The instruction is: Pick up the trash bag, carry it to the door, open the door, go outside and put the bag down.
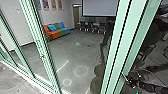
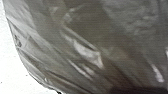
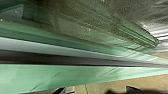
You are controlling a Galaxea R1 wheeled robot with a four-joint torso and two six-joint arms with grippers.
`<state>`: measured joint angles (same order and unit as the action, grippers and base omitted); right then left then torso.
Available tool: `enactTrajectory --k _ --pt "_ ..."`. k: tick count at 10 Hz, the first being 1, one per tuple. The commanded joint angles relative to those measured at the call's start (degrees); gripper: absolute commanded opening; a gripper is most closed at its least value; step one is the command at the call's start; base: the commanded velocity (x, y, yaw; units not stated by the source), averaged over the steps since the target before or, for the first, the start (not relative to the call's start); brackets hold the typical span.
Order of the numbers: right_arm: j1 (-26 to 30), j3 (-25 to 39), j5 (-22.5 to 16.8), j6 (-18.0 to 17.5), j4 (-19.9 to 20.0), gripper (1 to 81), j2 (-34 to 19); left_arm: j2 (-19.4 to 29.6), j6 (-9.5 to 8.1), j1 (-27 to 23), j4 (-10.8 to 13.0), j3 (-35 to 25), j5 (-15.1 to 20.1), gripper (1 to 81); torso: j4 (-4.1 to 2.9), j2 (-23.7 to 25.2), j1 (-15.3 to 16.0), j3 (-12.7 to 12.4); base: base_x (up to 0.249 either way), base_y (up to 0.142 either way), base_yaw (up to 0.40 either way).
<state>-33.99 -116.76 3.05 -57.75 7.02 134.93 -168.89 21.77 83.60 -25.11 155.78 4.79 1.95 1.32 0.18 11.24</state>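
The trash bag (image 2: 82,47) lies right in front of the left wrist camera; whether the left gripper holds it, I cannot tell. The right gripper (image 1: 128,80) is at the edge of a green frame (image 1: 115,50); I cannot tell whether it is open or closed.

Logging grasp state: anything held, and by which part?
Can't tell. Trash bag is close in left wrist view, hold unclear; right gripper is at the green frame, grip unclear.
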Motion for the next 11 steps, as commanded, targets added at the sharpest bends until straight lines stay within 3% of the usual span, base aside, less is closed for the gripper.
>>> enactTrajectory --k 1,5,8,11 --pt "6.0 -1.1 -5.9 -0.7 0.8 81.1 1.8 0.6 0.02 -2.1 -0.4 0.2 4.1 1.0 0.00 0.0 0.0 -0.1 0.000 0.000 0.000" --pt "11.6 -2.4 -6.7 -0.3 0.5 81.1 -3.6 0.7 0.02 -1.7 -0.4 0.2 4.2 1.0 -0.05 -0.1 0.2 0.2 0.000 0.000 0.000" --pt "17.5 0.9 -8.8 0.2 -0.3 81.1 -8.6 0.5 0.02 -1.7 -0.4 0.2 4.2 1.0 -0.09 -0.2 0.3 0.3 0.000 0.000 0.000" --pt "20.6 2.1 -10.2 0.1 -3.0 81.1 -9.4 0.4 0.02 -1.7 -0.4 0.2 4.3 1.0 -0.11 -0.3 0.3 0.3 0.000 0.000 0.000"
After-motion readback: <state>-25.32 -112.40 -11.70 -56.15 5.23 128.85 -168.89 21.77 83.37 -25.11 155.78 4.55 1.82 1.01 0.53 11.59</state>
